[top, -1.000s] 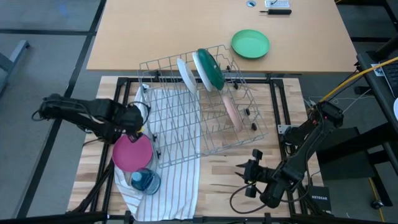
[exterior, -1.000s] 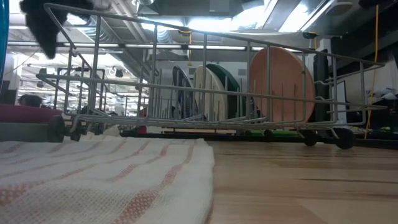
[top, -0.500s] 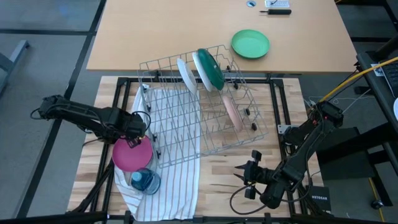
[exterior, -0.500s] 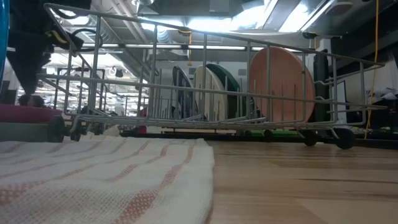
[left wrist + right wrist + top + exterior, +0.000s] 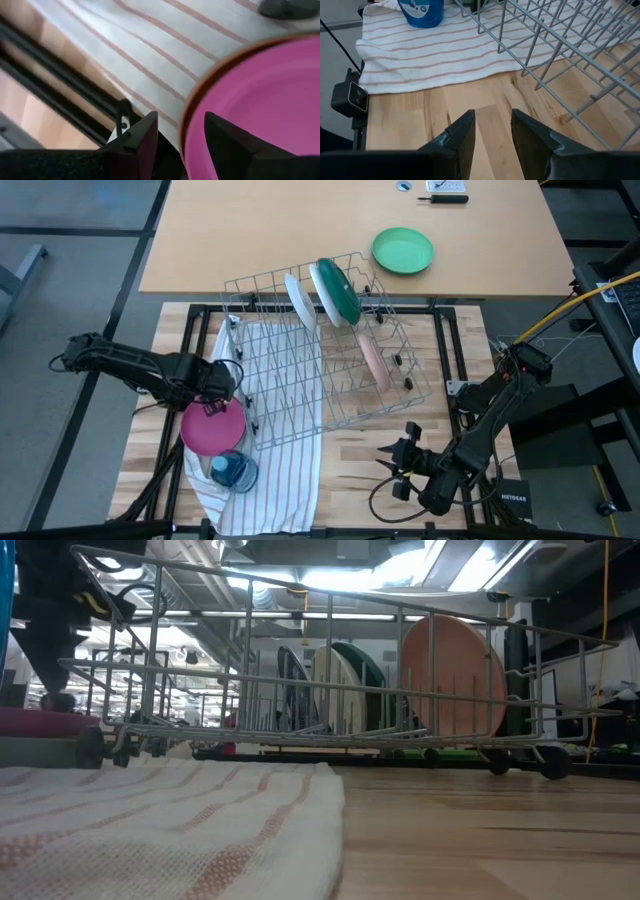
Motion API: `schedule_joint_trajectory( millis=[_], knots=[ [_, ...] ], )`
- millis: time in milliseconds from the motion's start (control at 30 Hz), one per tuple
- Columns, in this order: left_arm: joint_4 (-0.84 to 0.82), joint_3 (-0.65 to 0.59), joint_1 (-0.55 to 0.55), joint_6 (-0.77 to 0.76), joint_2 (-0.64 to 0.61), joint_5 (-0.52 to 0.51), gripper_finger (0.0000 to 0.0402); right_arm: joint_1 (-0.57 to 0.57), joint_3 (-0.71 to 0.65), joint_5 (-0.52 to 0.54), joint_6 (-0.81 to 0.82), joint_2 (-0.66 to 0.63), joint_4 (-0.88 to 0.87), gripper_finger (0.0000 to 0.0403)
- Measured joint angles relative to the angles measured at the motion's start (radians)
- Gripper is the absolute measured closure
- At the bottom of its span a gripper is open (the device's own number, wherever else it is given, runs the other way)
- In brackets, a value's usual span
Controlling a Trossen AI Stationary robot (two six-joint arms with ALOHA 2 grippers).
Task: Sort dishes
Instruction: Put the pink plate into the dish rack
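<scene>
Left claw [image 5: 212,406]: fingers apart, above the magenta plate's [image 5: 213,428] back rim; nothing clamped.
Magenta plate: flat on the towel [image 5: 275,470], left of the rack [image 5: 330,350].
Right claw [image 5: 384,461]: parted, idle, rack's right-front.

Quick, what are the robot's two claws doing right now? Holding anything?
Left end effector: open, its fingers above the magenta plate's rim, not clamped yet.
Right end effector: open, holding nothing, over bare wood near the wire rack.
</scene>
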Motion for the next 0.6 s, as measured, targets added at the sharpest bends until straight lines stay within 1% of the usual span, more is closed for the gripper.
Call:
schedule_joint_trajectory(
  millis=[200,367,500,600],
  knots=[
    [0.019,0.0,0.0,0.064,0.0,0.016,0.0253,0.0,0.0,0.0,0.001,0.0,0.0,0.0274],
    [0.084,0.0,0.0,0.118,0.0,0.028,0.0253,0.0,0.0,0.0,0.001,0.0,0.0,0.0274],
    [0.104,-0.002,0.0,0.137,0.0,0.028,0.0253,0.0,0.0,0.0,0.001,0.0,0.0,0.0274],
    [0.138,-0.039,0.0,0.124,0.0,0.044,0.0253,0.0,0.0,-0.001,0.002,0.0,0.0,0.0274]
  ],
)
